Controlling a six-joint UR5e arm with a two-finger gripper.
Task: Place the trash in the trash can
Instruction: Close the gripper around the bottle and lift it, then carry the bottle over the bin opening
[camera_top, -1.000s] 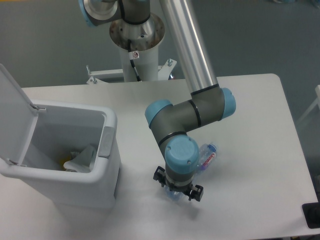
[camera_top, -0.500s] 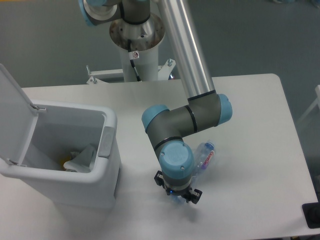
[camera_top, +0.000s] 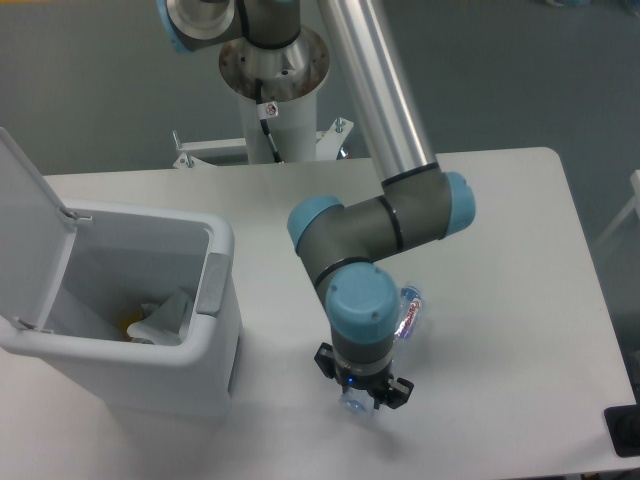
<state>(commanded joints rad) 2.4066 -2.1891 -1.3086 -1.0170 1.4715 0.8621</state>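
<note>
The crushed clear plastic bottle (camera_top: 407, 316), with its pale blue cap and red-lettered label, lies slanted under the arm's wrist. Its clear base pokes out below the gripper. My gripper (camera_top: 361, 396) points down over the table right of the trash can, and its jaws appear closed on the bottle; the wrist hides most of the fingers. The white trash can (camera_top: 218, 244) stands at the left with its lid (camera_top: 28, 215) swung open and its grey latch (camera_top: 213, 285) facing the arm. The crumpled white wad (camera_top: 166, 314) lies inside the can.
The arm's base column (camera_top: 272, 75) stands behind the table's far edge. A black object (camera_top: 623, 430) sits at the table's front right corner. Something yellow (camera_top: 131, 327) shows beside the wad in the can.
The wrist has turned and shifted slightly right and toward the front. The bottle swung with it, from a flatter slant to a steeper one.
</note>
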